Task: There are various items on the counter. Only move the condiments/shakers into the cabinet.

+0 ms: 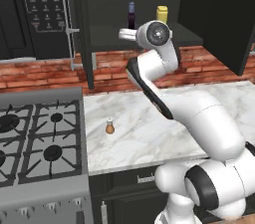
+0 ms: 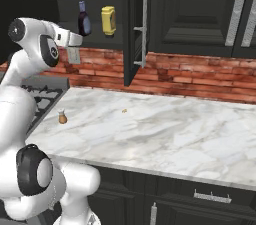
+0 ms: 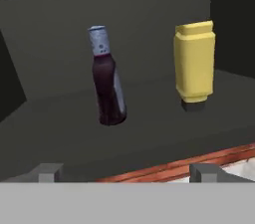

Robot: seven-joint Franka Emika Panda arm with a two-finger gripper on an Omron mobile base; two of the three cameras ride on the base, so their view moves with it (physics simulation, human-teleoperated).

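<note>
Inside the open dark cabinet (image 1: 107, 39), a dark sauce bottle (image 3: 107, 88) with a blue-grey cap and a yellow squeeze bottle (image 3: 195, 63) stand on the shelf. The dark one leans slightly. My gripper (image 3: 128, 173) hovers at the shelf's front edge, open, its fingertips (image 3: 50, 172) wide apart and holding nothing. The dark bottle sits a short way ahead of them. From the base, both bottles (image 1: 131, 16) (image 1: 162, 14) show just beyond my hand. A tiny orange-brown shaker (image 1: 109, 127) stands upright on the marble counter (image 1: 149, 133), near the stove.
The cabinet's tall door (image 2: 131, 29) hangs open to the right of the shelf. A grey stove (image 1: 40, 138) adjoins the counter's left end, with a black microwave (image 1: 42, 9) above. An orange speck (image 2: 124, 111) lies on the counter by the brick wall.
</note>
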